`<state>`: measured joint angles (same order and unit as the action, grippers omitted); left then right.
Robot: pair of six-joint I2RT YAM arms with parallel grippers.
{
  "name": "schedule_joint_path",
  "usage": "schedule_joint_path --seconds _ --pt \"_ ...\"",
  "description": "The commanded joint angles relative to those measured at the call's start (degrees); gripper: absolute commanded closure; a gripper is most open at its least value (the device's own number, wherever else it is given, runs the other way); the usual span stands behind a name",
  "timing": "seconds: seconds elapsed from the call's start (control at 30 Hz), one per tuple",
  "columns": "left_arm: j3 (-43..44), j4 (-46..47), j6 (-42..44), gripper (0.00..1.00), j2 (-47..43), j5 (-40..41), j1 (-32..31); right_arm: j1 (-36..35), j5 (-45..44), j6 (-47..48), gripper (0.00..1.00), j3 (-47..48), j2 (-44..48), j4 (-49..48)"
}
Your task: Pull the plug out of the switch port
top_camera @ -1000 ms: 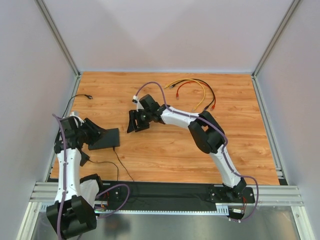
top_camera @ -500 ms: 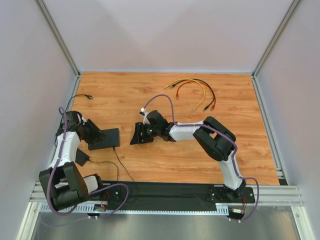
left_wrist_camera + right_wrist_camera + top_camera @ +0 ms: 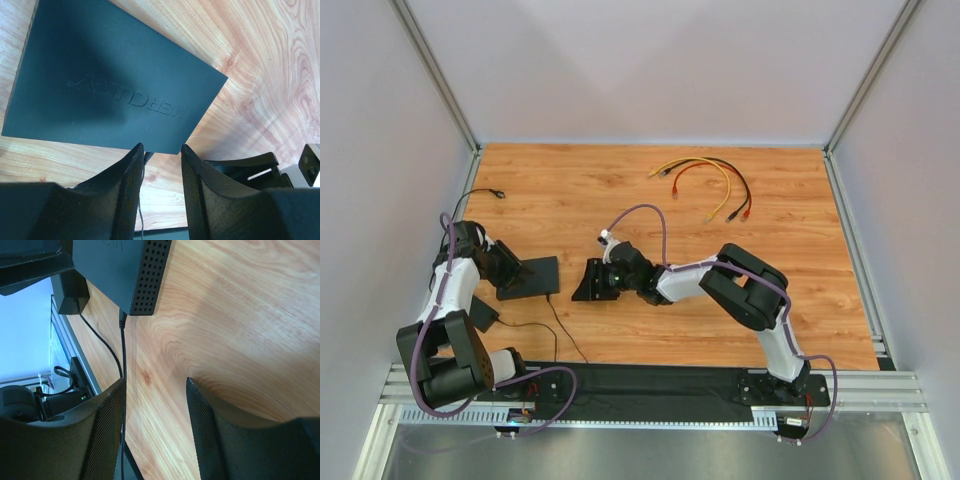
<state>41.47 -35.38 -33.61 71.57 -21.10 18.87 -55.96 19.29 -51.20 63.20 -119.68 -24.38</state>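
The switch [image 3: 535,277] is a flat matte-black box lying at the left of the wooden table. It fills the left wrist view [image 3: 110,85] and shows its vented side in the right wrist view [image 3: 150,275]. A black plug [image 3: 121,320] sits in its near edge, and its thin cable [image 3: 122,370] runs toward the table front. The plug also peeks out beside my left finger [image 3: 146,156]. My left gripper [image 3: 510,270] is open and empty at the switch's left side [image 3: 160,150]. My right gripper [image 3: 590,282] is open and empty, low over the wood just right of the switch [image 3: 156,385].
A bundle of yellow, red and black patch cables [image 3: 705,185] lies at the back right. A loose black cable end [image 3: 485,195] lies at the far left. A small black adapter block [image 3: 483,317] sits near the left arm, in front of the switch.
My right gripper has moved toward the table front, at the switch's right side. My left arm folded down a second ago and has stayed at the switch since.
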Motion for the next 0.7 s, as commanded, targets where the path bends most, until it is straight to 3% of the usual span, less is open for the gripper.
schedule_joint_path --seconds 0.0,0.33,0.67 --pt "1.3 -0.3 0.4 0.56 -0.6 0.1 0.0 0.0 -5.5 0.0 0.47 -1.8 2.7 -0.7" --pt "-0.4 0.3 0.1 0.57 0.0 1.2 0.0 -3.8 -8.5 -1.9 0.54 2.1 -0.1 -1.7" --pt "-0.3 1.2 0.1 0.62 2.5 0.4 0.0 -4.4 -8.1 -10.8 0.65 6.5 -6.0 -6.7"
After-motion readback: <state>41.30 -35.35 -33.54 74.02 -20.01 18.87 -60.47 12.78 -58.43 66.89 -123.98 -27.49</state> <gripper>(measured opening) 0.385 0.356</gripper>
